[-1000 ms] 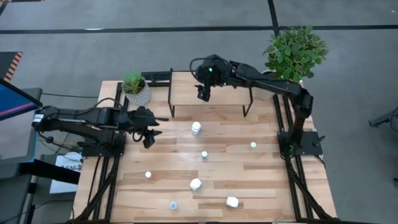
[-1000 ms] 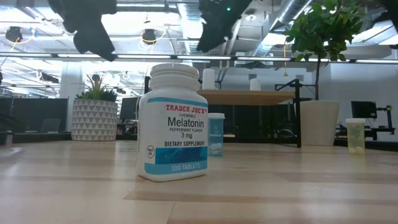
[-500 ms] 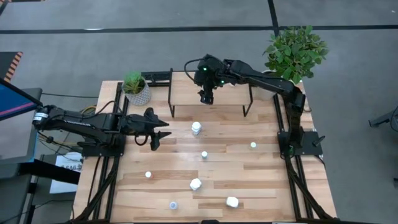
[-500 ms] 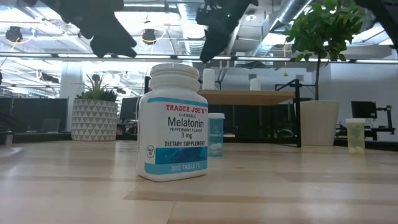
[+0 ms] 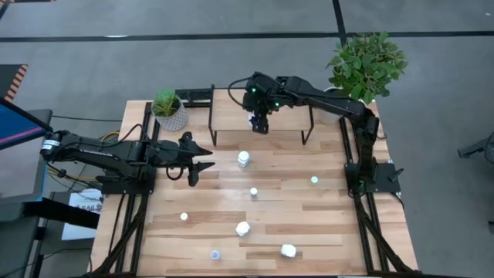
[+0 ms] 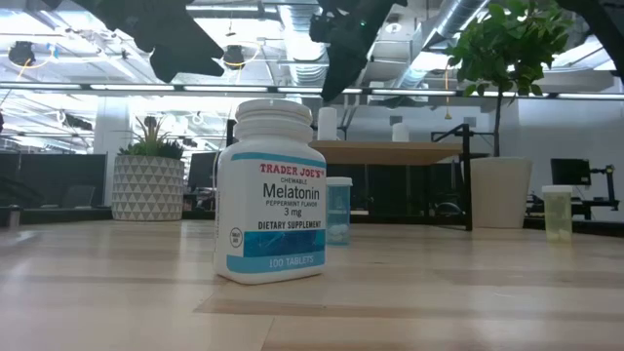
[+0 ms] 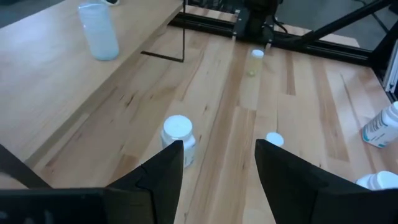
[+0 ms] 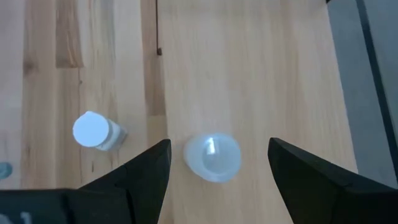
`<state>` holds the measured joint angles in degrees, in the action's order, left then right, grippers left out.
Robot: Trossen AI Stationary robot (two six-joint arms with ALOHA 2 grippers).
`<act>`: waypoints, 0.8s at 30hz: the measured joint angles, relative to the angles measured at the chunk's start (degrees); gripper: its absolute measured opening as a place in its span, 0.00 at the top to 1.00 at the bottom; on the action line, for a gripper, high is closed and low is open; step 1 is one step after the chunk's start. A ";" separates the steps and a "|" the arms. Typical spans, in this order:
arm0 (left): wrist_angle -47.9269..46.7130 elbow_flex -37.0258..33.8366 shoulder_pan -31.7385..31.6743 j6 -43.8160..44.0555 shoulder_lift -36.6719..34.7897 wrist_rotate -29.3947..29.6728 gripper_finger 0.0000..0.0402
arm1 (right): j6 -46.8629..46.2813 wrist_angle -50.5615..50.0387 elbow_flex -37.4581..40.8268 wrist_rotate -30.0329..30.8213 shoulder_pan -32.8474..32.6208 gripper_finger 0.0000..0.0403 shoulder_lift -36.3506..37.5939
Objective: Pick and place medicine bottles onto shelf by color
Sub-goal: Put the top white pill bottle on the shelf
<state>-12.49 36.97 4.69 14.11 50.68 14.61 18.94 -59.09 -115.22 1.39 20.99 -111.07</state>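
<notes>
The shelf (image 5: pixel 287 108) stands at the table's far side. A pale-blue bottle (image 8: pixel 212 157) stands upright on it, and my right gripper (image 5: pixel 260 123) hangs open above that bottle, pointing steeply down, clear of it. My left gripper (image 5: pixel 202 164) is open above the table's left half, pointing nearly level toward the right. A white-capped bottle (image 7: pixel 178 134) stands just ahead of it, untouched. More medicine bottles stand on the tabletop: a small white-capped one (image 5: pixel 253 191), a green-capped one (image 5: pixel 314 180), and several nearer the front edge (image 5: pixel 242 228).
A large white Melatonin bottle (image 6: pixel 271 190) stands close to the low camera. A small potted plant (image 5: pixel 167 108) sits at the far left beside the shelf. A tall leafy plant (image 5: pixel 367 66) stands at the far right corner. Bare wood lies between the scattered bottles.
My left gripper has tipped up from pointing down to nearly level, its fingertips swinging toward the table's right, closer to the white-capped bottle. My right gripper has tipped steeper downward over the shelf. Both stayed open. No bottle has moved.
</notes>
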 joint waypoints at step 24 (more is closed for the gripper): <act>0.01 0.00 -0.02 -1.44 0.03 0.41 0.54 | 0.31 4.79 0.07 0.02 -0.58 0.28 -3.08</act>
<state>-12.49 36.97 4.67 12.67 50.70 15.03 19.25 -54.30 -115.15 1.41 20.41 -114.14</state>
